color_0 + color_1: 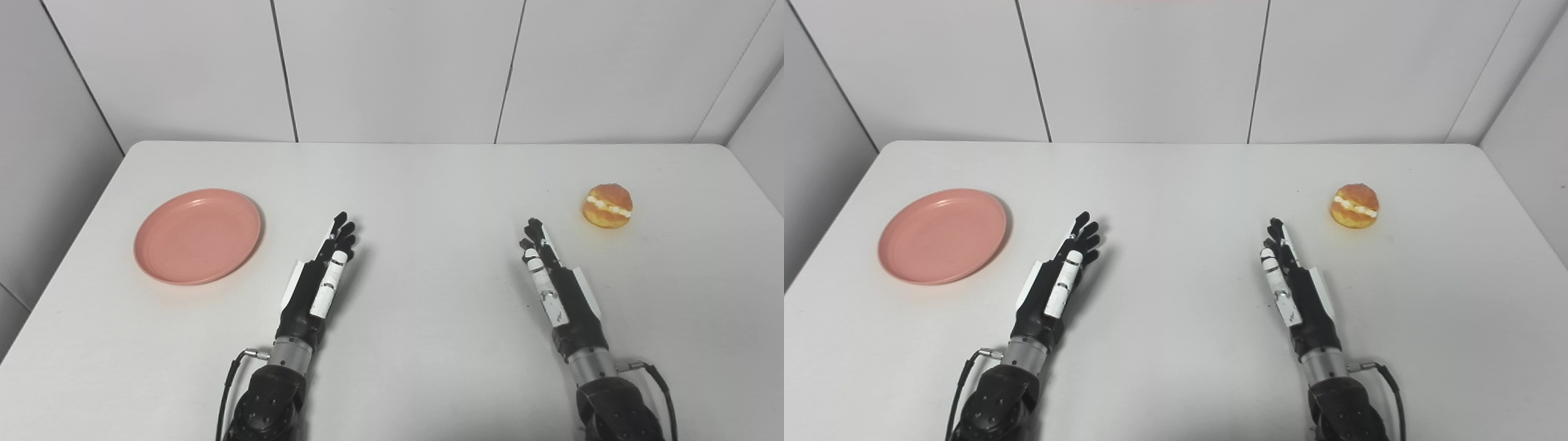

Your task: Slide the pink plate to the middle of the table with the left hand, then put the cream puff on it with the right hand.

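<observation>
Two hands lie low over the white table (416, 184), both empty, arms entering from the near edge. Left hand (318, 278) sits at about 7 o'clock from table centre, edge-on, thumb side up, fingers (340, 233) stretched out and pointing toward 1 o'clock; released, holding nothing. Right hand (554, 278) sits at about 5 o'clock from centre, also edge-on, fingers (534, 236) extended toward 11 o'clock; likewise released, nothing in it. Whether either hand touches the tabletop cannot be told; each casts a close shadow beside it.

Plate (197, 236): pink, round, shallow, flat on the table at roughly 9 o'clock from centre, near the left edge. It lies at 10 o'clock from the left hand, apart from the fingertips, with bare table between. Nothing on it.

Puff (607, 206): golden bun with a white cream band across its middle, sitting on the table at roughly 3 o'clock from centre. It lies at 1 o'clock from the right hand, near but not touching.

Farthest: white panelled wall (392, 67) behind the table's rear edge.
</observation>
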